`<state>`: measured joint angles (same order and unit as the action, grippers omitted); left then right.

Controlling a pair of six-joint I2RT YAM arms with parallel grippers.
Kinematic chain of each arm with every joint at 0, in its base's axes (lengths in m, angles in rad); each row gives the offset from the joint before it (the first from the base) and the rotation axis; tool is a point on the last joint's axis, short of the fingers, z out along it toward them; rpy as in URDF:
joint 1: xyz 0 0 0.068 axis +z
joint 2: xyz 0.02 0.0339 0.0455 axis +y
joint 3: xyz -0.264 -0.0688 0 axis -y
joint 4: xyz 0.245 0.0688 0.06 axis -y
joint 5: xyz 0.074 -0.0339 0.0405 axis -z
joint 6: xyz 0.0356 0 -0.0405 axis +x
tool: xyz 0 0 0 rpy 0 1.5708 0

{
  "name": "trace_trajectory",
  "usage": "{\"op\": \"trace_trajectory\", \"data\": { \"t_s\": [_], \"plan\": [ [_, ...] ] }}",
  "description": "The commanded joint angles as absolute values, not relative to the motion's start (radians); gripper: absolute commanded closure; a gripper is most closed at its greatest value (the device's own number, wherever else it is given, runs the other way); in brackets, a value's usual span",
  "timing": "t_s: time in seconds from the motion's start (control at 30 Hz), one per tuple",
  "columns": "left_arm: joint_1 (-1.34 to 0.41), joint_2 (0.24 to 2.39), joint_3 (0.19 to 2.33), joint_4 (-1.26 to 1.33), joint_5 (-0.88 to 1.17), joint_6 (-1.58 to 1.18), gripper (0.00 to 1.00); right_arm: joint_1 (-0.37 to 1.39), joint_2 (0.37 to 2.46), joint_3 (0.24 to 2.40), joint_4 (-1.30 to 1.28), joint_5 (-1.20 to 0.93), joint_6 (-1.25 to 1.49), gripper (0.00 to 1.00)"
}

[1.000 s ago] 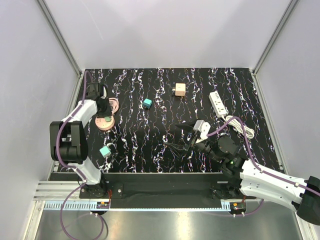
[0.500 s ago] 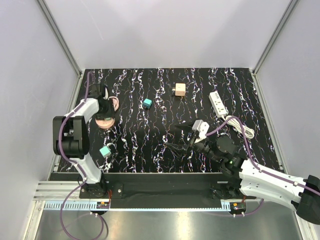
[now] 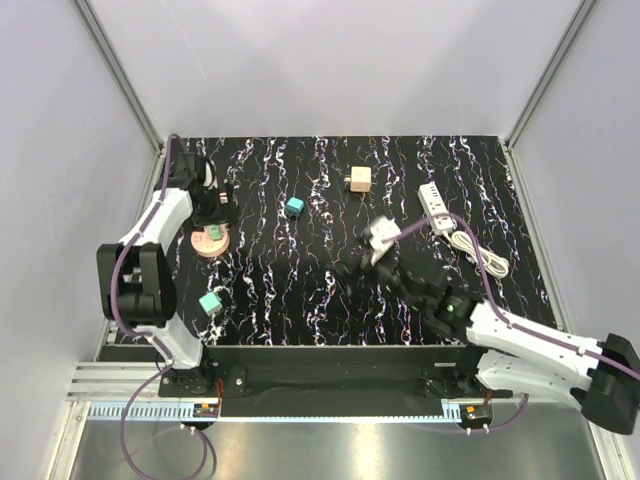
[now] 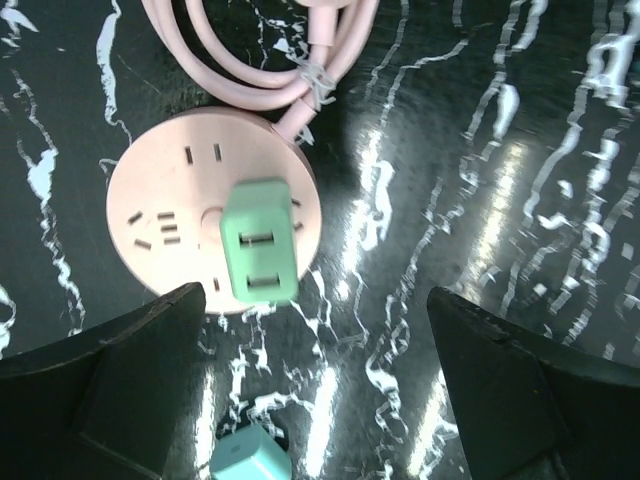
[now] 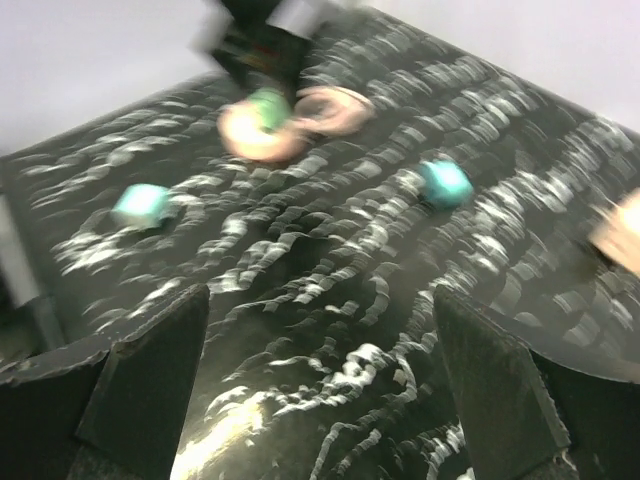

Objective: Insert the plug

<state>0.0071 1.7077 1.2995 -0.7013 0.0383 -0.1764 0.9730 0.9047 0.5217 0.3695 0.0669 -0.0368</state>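
Observation:
The teal-blue plug (image 3: 294, 207) (image 5: 445, 183) lies loose on the black mat, in nobody's grip. My left gripper (image 3: 212, 208) (image 4: 320, 395) is open and hovers just behind a round pink socket (image 3: 203, 247) (image 4: 160, 215). A green plug block (image 3: 212, 237) (image 4: 260, 240) stands in that socket, clear of both fingers. My right gripper (image 3: 355, 266) (image 5: 320, 390) is open and empty over the middle of the mat, facing the teal plug from some way off. The right wrist view is blurred.
A mint-green cube (image 3: 210, 302) (image 4: 250, 462) (image 5: 140, 200) lies near the left front. A tan cube (image 3: 359, 180) sits at the back. The white power strip (image 3: 436, 208) and its coiled cable (image 3: 478, 252) lie at the right. The pink socket's cord (image 4: 260, 50) loops behind it.
My left gripper has opened, let go of the green block on the pink socket and drawn back from it. My right gripper has turned a little over the middle of the mat.

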Motion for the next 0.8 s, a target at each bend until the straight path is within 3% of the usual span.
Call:
{"op": "trace_trajectory", "data": {
  "t_s": [0.0,0.07,0.13,0.23,0.47,0.77],
  "plan": [
    [-0.017,1.563,1.325,-0.698,0.086,-0.195,0.01,0.93,1.033,0.743,0.128,0.433,0.061,0.0],
    [-0.055,1.484,1.313,-0.692,0.084,-0.201,0.01,0.846,1.145,0.883,-0.028,0.427,0.169,0.0],
    [-0.115,1.396,1.286,-0.681,0.087,-0.201,0.01,0.663,1.221,0.992,-0.078,0.274,0.28,0.0],
    [-0.223,1.278,1.194,-0.635,0.081,-0.173,0.01,0.54,1.394,1.15,-0.123,0.227,0.263,0.0],
    [-0.268,1.03,0.993,-0.525,0.175,-0.179,0.01,0.437,1.822,1.511,-0.27,0.19,0.123,0.02],
    [-0.268,0.864,0.844,-0.436,0.222,-0.184,0.01,0.426,2.146,1.785,-0.261,0.176,-0.023,0.03]
  ]
}}
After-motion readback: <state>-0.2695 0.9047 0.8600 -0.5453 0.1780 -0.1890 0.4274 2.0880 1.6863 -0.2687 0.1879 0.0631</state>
